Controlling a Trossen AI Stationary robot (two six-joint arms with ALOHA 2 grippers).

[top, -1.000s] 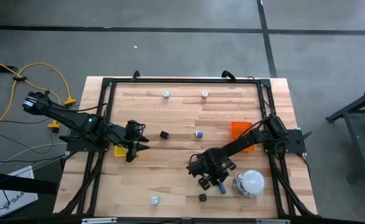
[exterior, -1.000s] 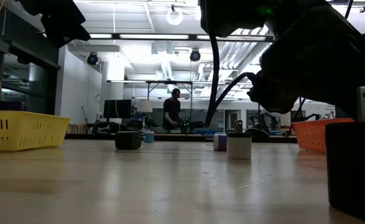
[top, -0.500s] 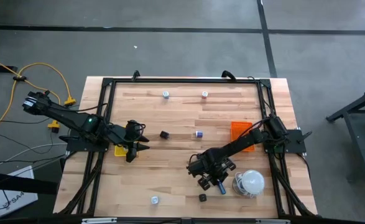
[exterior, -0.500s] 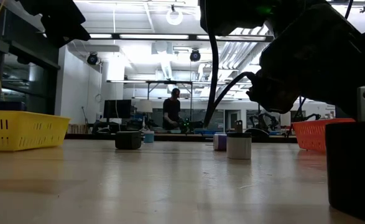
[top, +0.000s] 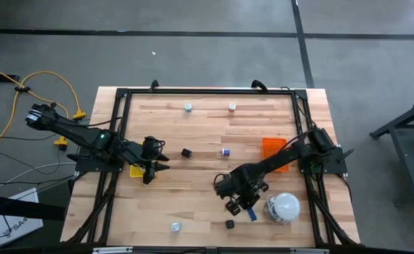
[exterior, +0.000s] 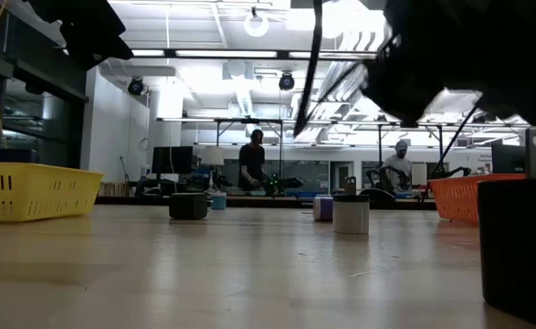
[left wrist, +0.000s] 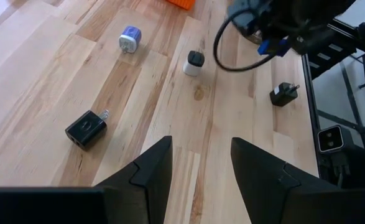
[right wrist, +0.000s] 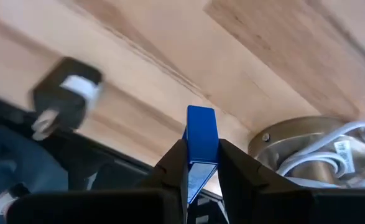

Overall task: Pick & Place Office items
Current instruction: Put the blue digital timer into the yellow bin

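My right gripper (top: 246, 206) hovers near the table's front right, beside the white dome (top: 285, 206), and is shut on a blue stick (right wrist: 201, 132). The same blue stick (left wrist: 273, 46) also shows far off in the left wrist view. My left gripper (left wrist: 198, 168) waits open above the table's left side, by the yellow tray (top: 135, 170). Loose on the wood lie a black block (left wrist: 86, 129), a blue-white piece (left wrist: 130, 39), a white piece with a black cap (left wrist: 194, 61) and a black plug (left wrist: 283, 94). My right gripper pinches the blue stick between its two fingers (right wrist: 173, 163), on the stick's flat sides near one end (right wrist: 199, 160). The fingers slant down toward the table, and the stick's free end (right wrist: 200, 118) juts out past the fingertips. It appears clear of the wood.
An orange tray (top: 274, 151) stands at the right, behind my right arm. Small round bits (top: 188, 107) (top: 232, 106) lie near the far edge, and another one (top: 175, 226) and a black block (top: 229, 224) near the front edge. The dome's coiled cable (right wrist: 331, 149) is close to the stick.
My right arm has risen: in the low view its dark bulk has gone up and uncovered the room behind it. My left arm has kept still.
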